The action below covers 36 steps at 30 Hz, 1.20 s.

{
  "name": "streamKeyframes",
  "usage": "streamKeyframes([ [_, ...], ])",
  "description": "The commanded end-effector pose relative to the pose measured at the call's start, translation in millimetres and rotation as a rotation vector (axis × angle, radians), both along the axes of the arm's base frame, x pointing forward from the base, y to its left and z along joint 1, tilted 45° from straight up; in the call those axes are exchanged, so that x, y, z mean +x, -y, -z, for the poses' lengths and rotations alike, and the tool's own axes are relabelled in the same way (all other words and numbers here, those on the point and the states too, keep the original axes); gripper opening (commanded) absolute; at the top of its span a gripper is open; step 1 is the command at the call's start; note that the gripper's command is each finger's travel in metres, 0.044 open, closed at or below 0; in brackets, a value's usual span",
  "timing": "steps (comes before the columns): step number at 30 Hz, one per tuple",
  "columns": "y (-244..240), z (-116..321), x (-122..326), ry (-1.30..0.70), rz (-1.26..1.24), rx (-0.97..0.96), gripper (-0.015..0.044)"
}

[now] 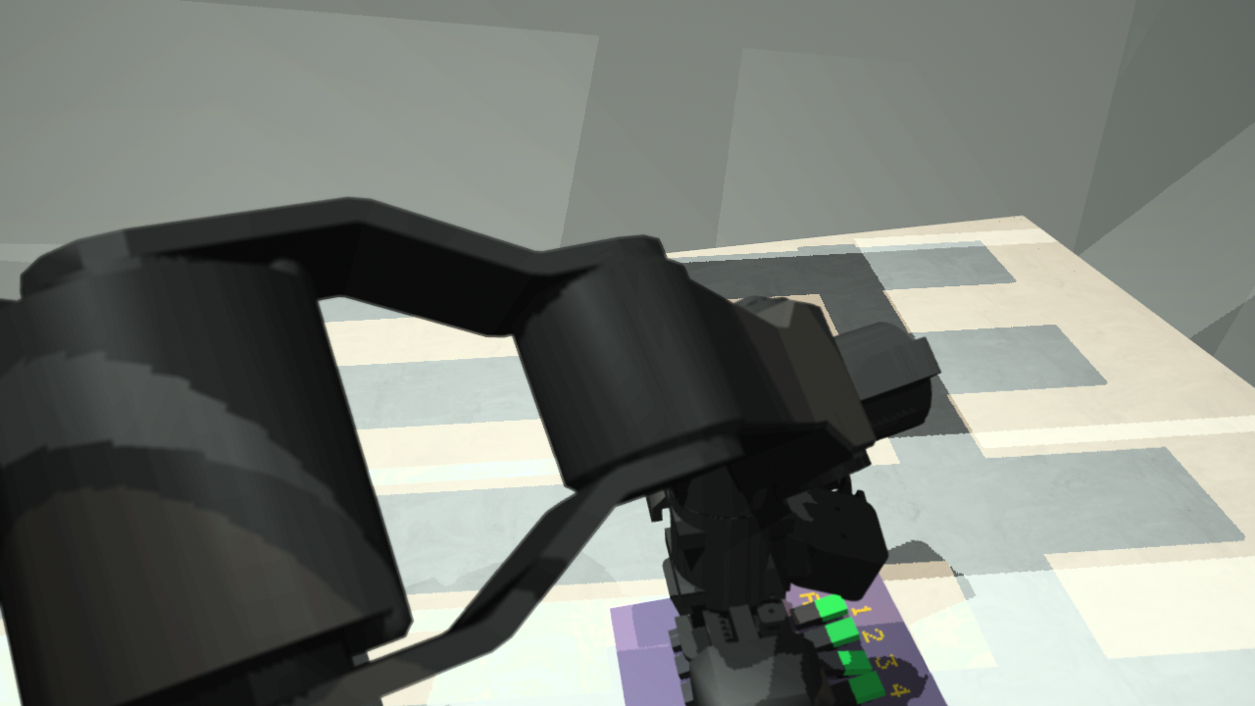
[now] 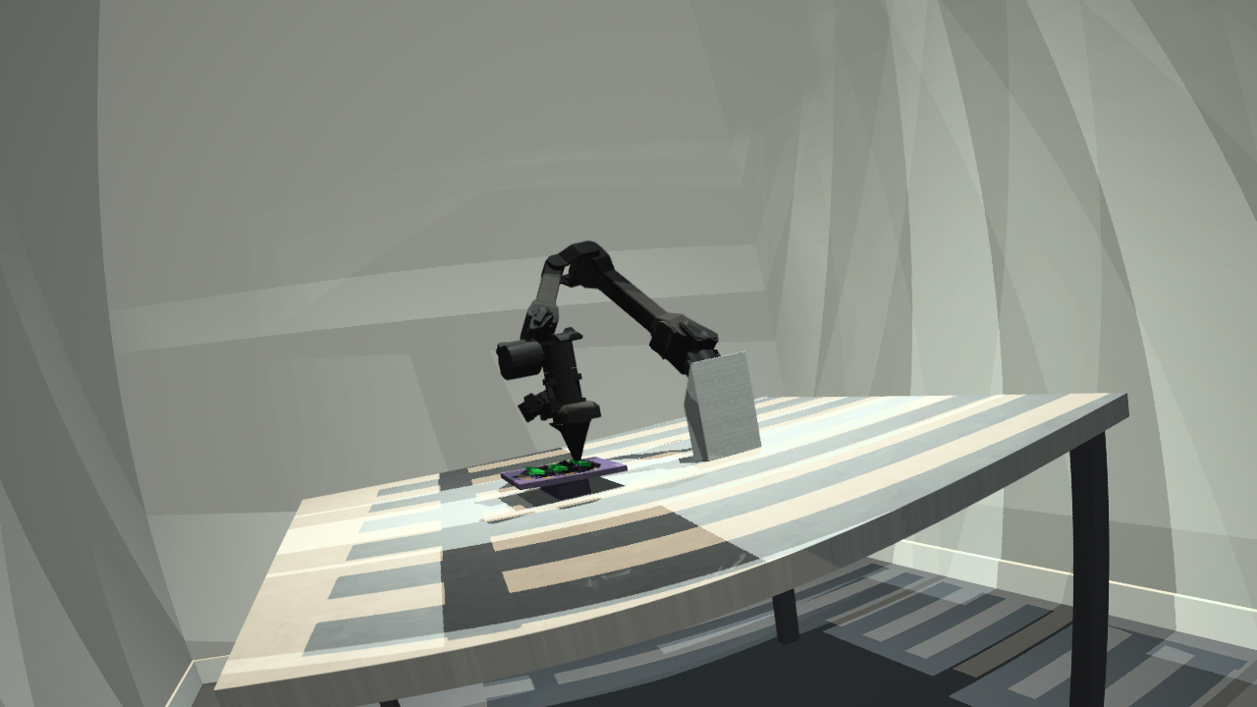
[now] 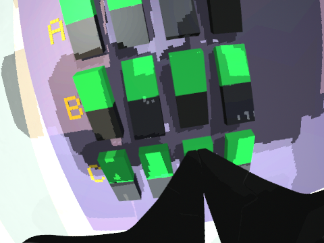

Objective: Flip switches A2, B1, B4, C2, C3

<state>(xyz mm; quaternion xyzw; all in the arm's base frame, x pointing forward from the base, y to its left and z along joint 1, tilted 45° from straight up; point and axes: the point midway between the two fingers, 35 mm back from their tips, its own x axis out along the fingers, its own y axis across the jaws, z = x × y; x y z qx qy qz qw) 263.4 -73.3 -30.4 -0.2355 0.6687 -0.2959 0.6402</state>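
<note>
The empty fingers [image 1: 732, 693] [image 2: 577, 459] were pressed together over rocker switch C3 [image 3: 198, 144], low centre in the wrist frame; C4 [image 3: 240, 146] (close alongside) could have been flipped by sideways drift.

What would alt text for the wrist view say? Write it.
Closed black end effector overlaps the third switch in row C of a purple panel, whose green-and-dark rocker switches stand in rows lettered A, B and C.
</note>
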Motion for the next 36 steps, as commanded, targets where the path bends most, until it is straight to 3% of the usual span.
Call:
streamKeyframes([
  [1, 1, 0, 0, -0.001, -0.003, -0.006, 0.0],
  [21, 3, 2, 0, -0.001, -0.003, -0.006, 0.0],
  [27, -41, -42, 2, 0.017, -0.021, -0.004, 0.0],
  [36, -49, -43, 22, 0.019, -0.022, -0.005, 0.0],
])
